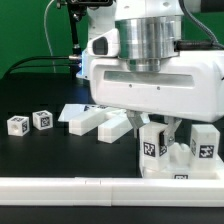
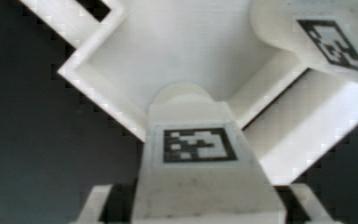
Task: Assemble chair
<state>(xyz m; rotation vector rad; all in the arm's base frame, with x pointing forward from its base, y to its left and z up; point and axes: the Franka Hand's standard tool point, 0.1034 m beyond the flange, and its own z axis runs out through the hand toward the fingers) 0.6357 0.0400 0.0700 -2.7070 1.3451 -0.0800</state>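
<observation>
Square black-and-white checker tags are the only labels; two face the camera on the uprights of the half-built chair [image 1: 182, 160], which stands on the black counter [image 1: 40, 155] at the exterior view's right, just behind the long white rail [image 1: 100, 186]. The hand [image 1: 165, 128] hangs low over that chair, its fingers closed on the left upright; the bulky white arm [image 1: 150, 60] hides the top of them. In the wrist view a tagged post [image 2: 197, 150] fills the middle, with a slanted white piece [image 2: 336, 45] bearing another tag beside it; the hand pinches the post. Toward the exterior view's left lie two long bars [image 1: 115, 126] and a flat panel [image 1: 82, 114]; well apart from them sit a tagged cube [image 1: 17, 125] and a second cube [image 1: 42, 119].
</observation>
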